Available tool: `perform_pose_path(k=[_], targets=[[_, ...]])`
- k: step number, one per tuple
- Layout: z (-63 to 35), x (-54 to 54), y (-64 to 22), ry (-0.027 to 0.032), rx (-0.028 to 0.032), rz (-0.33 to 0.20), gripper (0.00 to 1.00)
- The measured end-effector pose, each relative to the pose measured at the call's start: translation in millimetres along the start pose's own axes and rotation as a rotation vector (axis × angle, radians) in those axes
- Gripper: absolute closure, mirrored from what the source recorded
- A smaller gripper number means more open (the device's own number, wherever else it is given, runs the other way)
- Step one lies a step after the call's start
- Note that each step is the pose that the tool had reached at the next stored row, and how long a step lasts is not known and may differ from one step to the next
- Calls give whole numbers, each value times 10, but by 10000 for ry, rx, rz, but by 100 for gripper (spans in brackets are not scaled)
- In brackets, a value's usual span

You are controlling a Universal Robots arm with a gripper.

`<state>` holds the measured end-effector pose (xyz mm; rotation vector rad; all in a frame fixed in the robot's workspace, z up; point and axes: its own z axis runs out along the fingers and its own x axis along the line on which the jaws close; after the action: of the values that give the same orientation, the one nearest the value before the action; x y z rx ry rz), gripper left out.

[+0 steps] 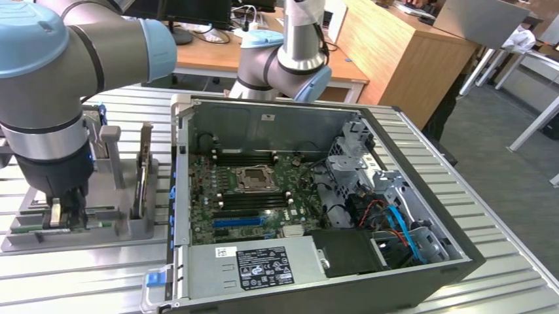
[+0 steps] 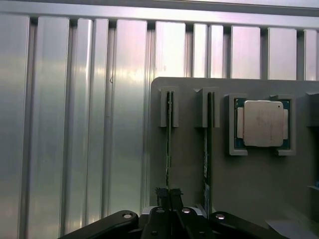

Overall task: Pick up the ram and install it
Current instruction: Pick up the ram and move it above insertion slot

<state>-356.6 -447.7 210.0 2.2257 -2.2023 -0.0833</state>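
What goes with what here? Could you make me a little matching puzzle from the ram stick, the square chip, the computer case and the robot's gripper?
Things:
1. ram
2. square chip
3. computer case
4. gripper

States:
A. open, its insides showing
B. lying flat in a recess of the grey holder
C. shut on the ram
D. standing on edge in a holder slot

Pairs: 1-D, 2-B, 3-A, 4-C.
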Motion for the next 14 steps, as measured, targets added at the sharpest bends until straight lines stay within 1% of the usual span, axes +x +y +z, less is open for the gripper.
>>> perform_pose_path(k=[7, 14], targets=[[-65, -2, 3, 0, 0, 0, 89], [-171, -5, 8, 0, 0, 1, 89]])
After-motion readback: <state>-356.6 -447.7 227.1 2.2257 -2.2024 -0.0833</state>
